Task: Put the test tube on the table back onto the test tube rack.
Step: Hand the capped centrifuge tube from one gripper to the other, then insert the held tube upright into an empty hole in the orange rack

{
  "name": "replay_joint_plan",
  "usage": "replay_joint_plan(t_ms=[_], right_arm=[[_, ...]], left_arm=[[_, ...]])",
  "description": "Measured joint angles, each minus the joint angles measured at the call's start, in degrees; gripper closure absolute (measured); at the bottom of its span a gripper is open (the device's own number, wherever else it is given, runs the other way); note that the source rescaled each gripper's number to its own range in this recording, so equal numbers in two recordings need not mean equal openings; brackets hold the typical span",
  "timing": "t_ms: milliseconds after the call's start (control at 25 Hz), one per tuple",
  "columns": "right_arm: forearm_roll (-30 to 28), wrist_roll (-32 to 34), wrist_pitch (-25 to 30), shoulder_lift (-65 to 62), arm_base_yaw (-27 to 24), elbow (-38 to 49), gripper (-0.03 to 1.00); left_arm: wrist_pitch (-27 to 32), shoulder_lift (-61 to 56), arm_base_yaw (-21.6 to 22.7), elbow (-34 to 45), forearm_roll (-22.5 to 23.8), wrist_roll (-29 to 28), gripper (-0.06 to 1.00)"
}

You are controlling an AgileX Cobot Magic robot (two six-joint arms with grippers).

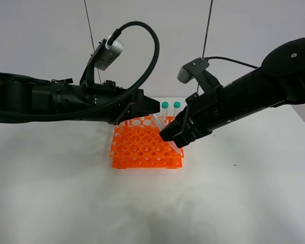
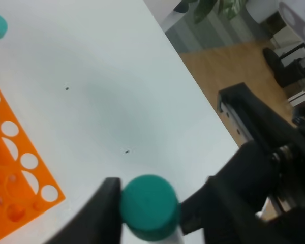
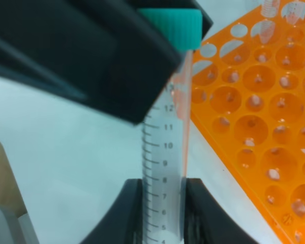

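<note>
1. Tube position. The tube (image 3: 162, 152) is off the table (image 1: 66, 193) and is carried in the air between the 2 arms, above the 3 o'clock side of the rack (image 1: 142, 147).

2. Long axis. In the high view the tube is tilted, not upright. The cap (image 3: 173, 25) points toward 11 o'clock and the conical tip toward 5 o'clock. The tip is low, near the rack's 4 o'clock corner. Whether it touches the rack cannot be determined.

3. Right gripper (image 3: 163, 195). The jaws are closed on the lower, clear part of the tube, 1 finger on each side of the graduated scale.

4. Left gripper (image 2: 151, 201). It reaches in from 9 o'clock and meets the cap end. Both fingers appear to be in contact with the cap, so the jaws are judged closed on it. Firmness of this grip cannot be confirmed.

5. Governing relation. Both grippers are on the tube, the left at the top end and the right near the bottom. Insertion requires the axis to be vertical, tip down, over a free hole. A free hole lies directly beside the tip.

6. Rack contents. 2 capped tubes (image 1: 164, 105) stand at the 12 o'clock edge. Nearly all other visible holes are empty. The holes under the left gripper are hidden.
</note>
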Motion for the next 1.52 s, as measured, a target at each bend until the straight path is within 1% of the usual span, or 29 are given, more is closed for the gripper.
replay_joint_plan(t_ms=[40,520,560,600,640,680,720,760,840,960,1080,1160,1240,1320,1440,1520], right_arm=[[0.00,0.01,0.00,0.00,0.00,0.00,0.94],[-0.05,-0.08,-0.16,0.00,0.00,0.00,0.93],[-0.05,-0.12,-0.39,0.00,0.00,0.00,0.88],[-0.10,-0.12,-0.80,0.00,0.00,0.00,0.76],[-0.17,-0.12,-1.26,0.00,0.00,0.00,0.61],[-0.22,-0.12,-1.68,0.00,0.00,0.00,0.41],[-0.35,-0.12,-1.91,0.00,0.00,0.00,0.23],[-0.73,-0.05,-1.91,-0.05,0.00,-0.33,0.12],[-2.39,0.69,-0.68,-0.52,0.00,-1.55,0.02],[-7.18,6.31,4.24,-2.29,0.00,-5.88,-0.02],[-15.22,15.33,10.33,-4.16,0.00,-11.03,-0.03],[-21.75,21.84,13.02,-4.50,0.00,-13.92,-0.03],[-28.41,28.31,13.50,-4.50,0.00,-15.70,-0.03],[-33.75,33.24,13.63,-4.50,0.00,-16.04,-0.03],[-39.40,40.22,13.96,-4.07,-1.72,-16.15,-0.03],[-42.58,43.92,13.96,-3.16,-4.39,-16.34,-0.03]], left_arm=[[-0.08,0.05,0.00,0.00,0.00,-0.06,0.94],[0.03,0.05,0.00,0.00,-0.23,-0.06,0.94],[0.39,0.05,0.00,0.00,-0.23,-0.06,0.94],[0.79,0.05,0.00,0.00,-0.23,-0.06,0.94],[1.01,0.05,0.00,0.00,-0.18,-0.06,0.94],[1.06,0.05,0.00,0.00,-0.18,-0.06,0.94],[1.06,0.05,0.00,0.00,-0.18,-0.06,0.94],[1.06,0.05,0.00,0.00,-0.18,-0.06,0.94],[1.06,0.05,0.00,0.00,-0.18,-0.06,0.94],[1.06,0.05,0.00,0.00,-0.18,-0.06,0.94],[1.06,0.05,0.00,0.00,-0.18,-0.06,0.94],[1.07,0.05,0.00,0.00,-0.18,-0.06,0.94],[1.07,0.05,0.00,0.00,-0.18,-0.06,0.94],[1.07,0.05,0.00,0.00,-0.18,-0.06,0.94],[1.07,0.05,0.00,0.00,-0.18,-0.06,0.94],[1.07,0.05,0.00,0.00,-0.18,-0.06,0.94]])
